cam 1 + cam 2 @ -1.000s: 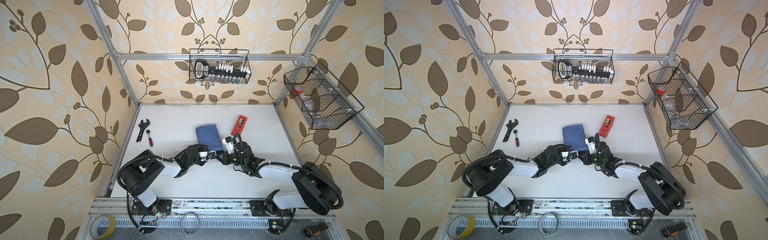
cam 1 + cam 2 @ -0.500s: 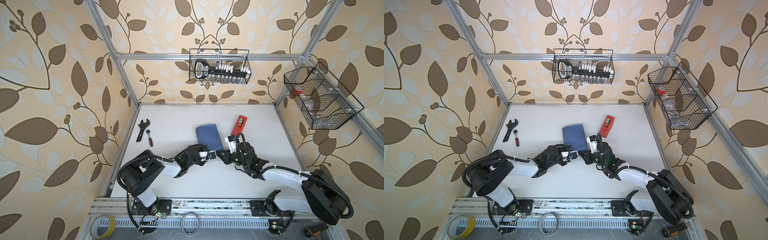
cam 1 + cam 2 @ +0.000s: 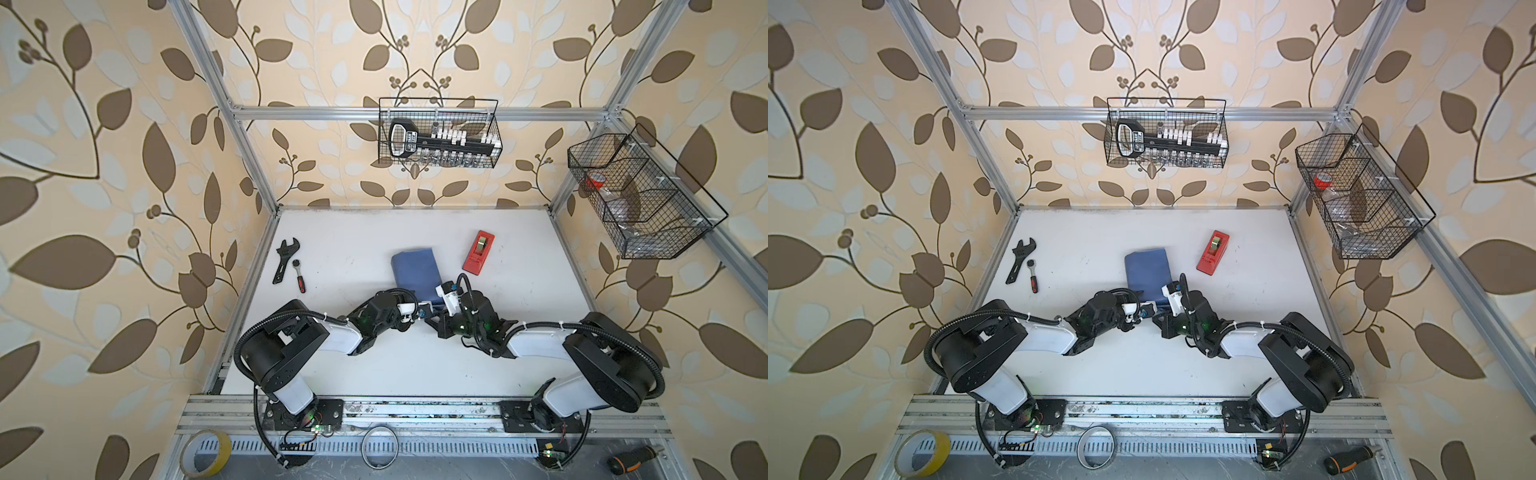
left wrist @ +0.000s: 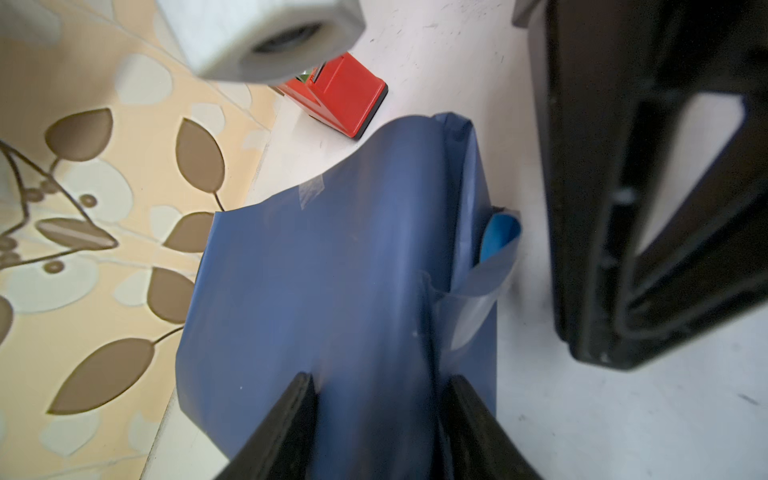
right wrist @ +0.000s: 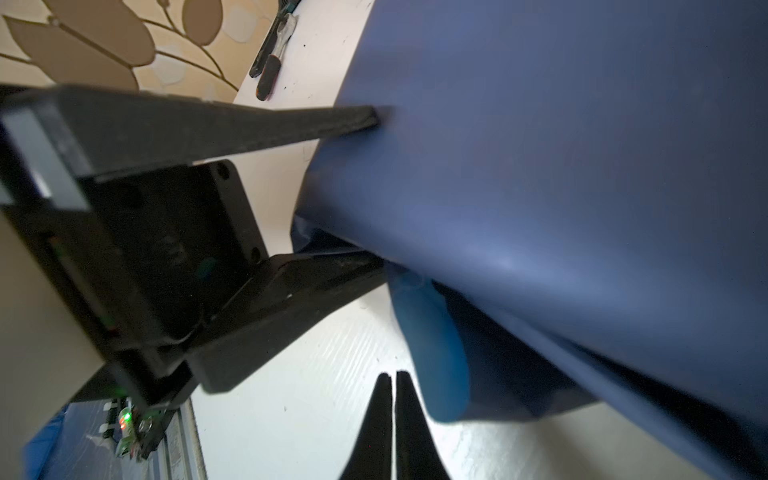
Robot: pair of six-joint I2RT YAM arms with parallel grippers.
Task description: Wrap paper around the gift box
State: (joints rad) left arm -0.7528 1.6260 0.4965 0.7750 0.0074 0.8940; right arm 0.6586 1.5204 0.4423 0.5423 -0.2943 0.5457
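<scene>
Clamping the near end of the paper between its two fingers, one on each side, the left gripper is holding the bundle down on the table. The paper is lying slate-blue face outward, folded round the gift box, which is hidden inside, and sitting mid-table near the red tape dispenser. A loose flap is curling open at that end, showing its sky-blue face. The right gripper is hovering just beside that flap, fingers pressed together and gripping nothing.
</scene>
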